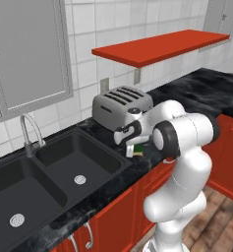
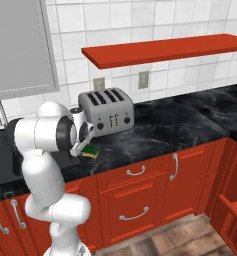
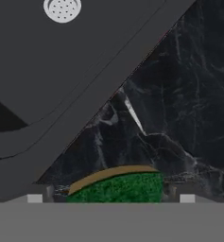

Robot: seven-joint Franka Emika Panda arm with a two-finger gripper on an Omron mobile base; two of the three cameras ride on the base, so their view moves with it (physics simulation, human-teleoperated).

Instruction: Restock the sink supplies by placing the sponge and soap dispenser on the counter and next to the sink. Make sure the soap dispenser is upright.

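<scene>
Green-and-yellow sponge (image 3: 117,186) sits between the gripper (image 2: 86,146) fingers, not clamped, on the black marble counter (image 3: 179,94). Sink (image 1: 64,167) just beside, toaster (image 2: 106,112) behind. Likely step: setting sponge down; next, lift clear.

Green-over-yellow sponge (image 2: 91,151), speckled green face on top, sitting on the black counter (image 2: 160,127) streaked with white veins; matte black sink (image 1: 64,172) with a silver dotted drain (image 3: 62,9), silver-grey toaster (image 2: 106,111), red cabinets (image 2: 140,195), red shelf (image 2: 165,49)
</scene>
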